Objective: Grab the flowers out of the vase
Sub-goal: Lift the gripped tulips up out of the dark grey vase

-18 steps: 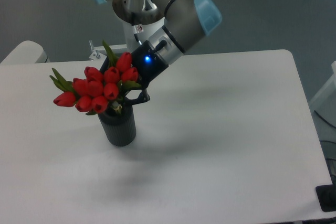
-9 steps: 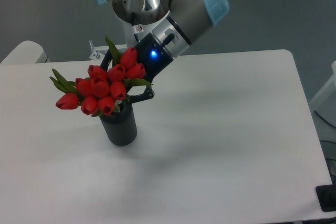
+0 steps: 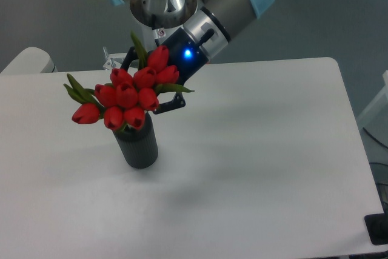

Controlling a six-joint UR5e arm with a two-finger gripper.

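The flowers (image 3: 130,94), a tight bunch of red tulip buds with green leaves, hang just above the mouth of the vase (image 3: 139,145). The bunch hides their stems. The vase is a dark ribbed cylinder standing upright on the white table (image 3: 260,150). My gripper (image 3: 159,106) comes in from the upper right, behind the bunch, with a blue light on its body. It is shut on the flowers below the buds. One black finger (image 3: 171,105) shows to the right of the bunch, and the other shows above the buds.
A small metal clamp (image 3: 110,61) sits at the table's back edge, left of the arm's base. A white rounded object (image 3: 27,60) lies beyond the back left corner. A black item (image 3: 377,228) sits off the front right corner.
The gripper has risen and shifted right with the flowers. The bunch now sits higher over the vase, which has not moved.
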